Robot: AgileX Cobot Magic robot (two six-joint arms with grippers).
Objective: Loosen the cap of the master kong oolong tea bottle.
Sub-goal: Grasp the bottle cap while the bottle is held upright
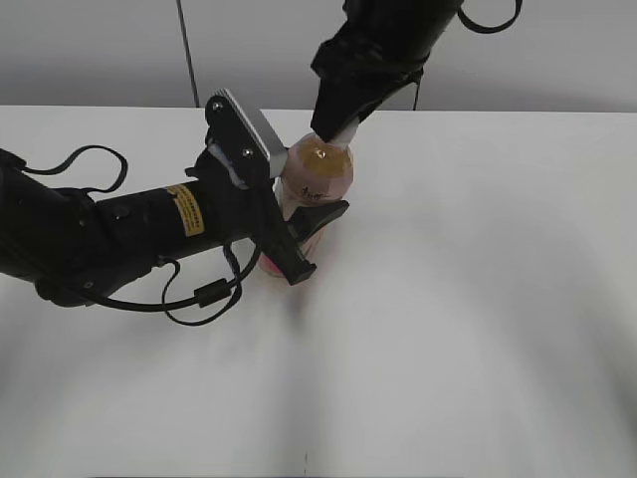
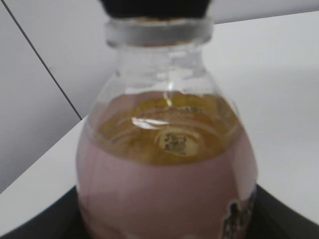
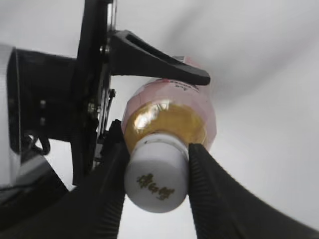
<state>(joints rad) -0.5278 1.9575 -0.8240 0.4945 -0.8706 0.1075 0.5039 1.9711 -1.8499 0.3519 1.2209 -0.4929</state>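
Exterior view: the bottle [image 1: 317,177] is held tilted over the white table [image 1: 478,299]. The left hand [image 1: 304,239] clamps its labelled body; the right hand [image 1: 338,127] covers its top.

Left wrist view: amber tea fills the bottle [image 2: 167,164] to the shoulder.

Right wrist view: the right hand [image 3: 156,174] pinches the cap [image 3: 156,179] between both fingers [image 3: 207,184].

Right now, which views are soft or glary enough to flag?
Left wrist view: bottle soft, too close, glare streaks on its shoulder. Right wrist view: cap fairly sharp, background blurred. Exterior view: evenly lit, soft shadows on the table.
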